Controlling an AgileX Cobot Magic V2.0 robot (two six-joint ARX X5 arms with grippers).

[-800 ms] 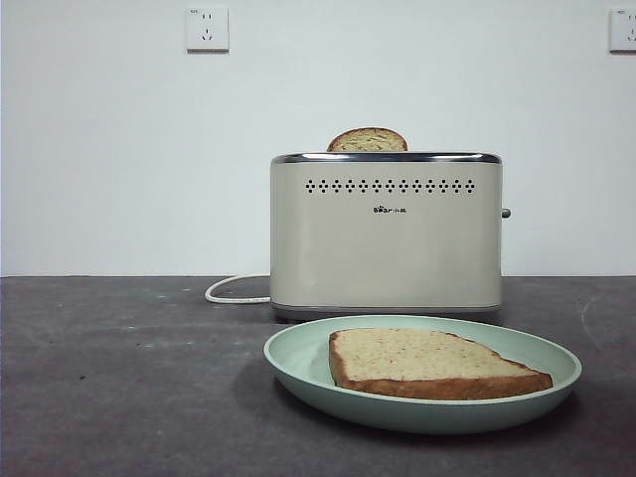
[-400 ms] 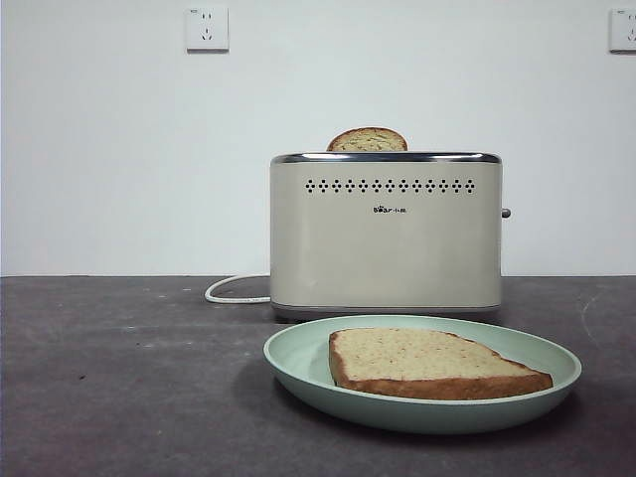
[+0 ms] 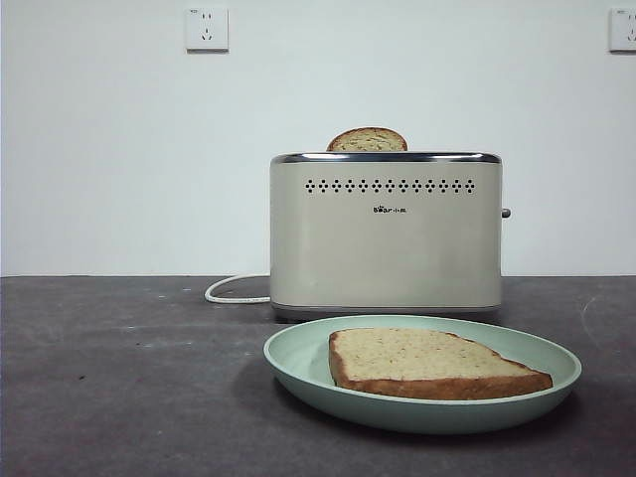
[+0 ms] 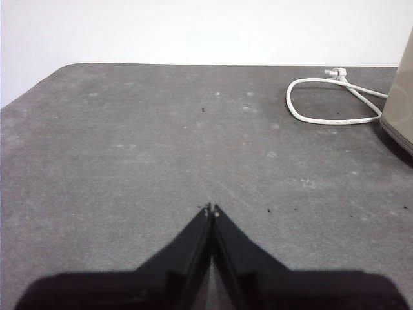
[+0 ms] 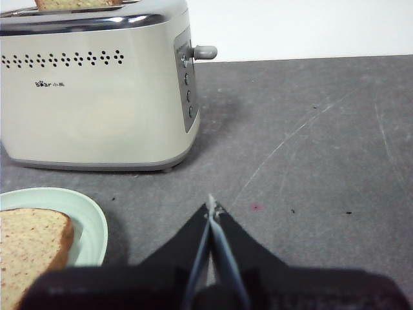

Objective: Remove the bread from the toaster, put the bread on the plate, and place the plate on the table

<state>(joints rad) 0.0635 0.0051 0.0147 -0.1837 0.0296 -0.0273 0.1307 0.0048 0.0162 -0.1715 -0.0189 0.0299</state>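
Bread [image 3: 432, 362] is seen lying flat on the plate [image 3: 298, 354], which rests on the desk [image 3: 119, 378] just in front of the toaster [image 3: 386, 234]; a second slice [image 3: 368, 140] shows only its domed top above the chrome rim. The slice on the plate is judged light, soft and crumbly, so a gentle pinch across the firmer crust edge would be favoured over a grip on the speckled middle. The plate is judged stiff, light and smooth, likely slippery, and its raised rim is the only place where a hold could be taken. The left claw [image 4: 211, 208] is held over bare desk near the white cord [image 4: 329, 103], its jaws pressed together on nothing. The right claw [image 5: 211, 206] is held beside the toaster and near the plate, its jaws likewise together and empty.
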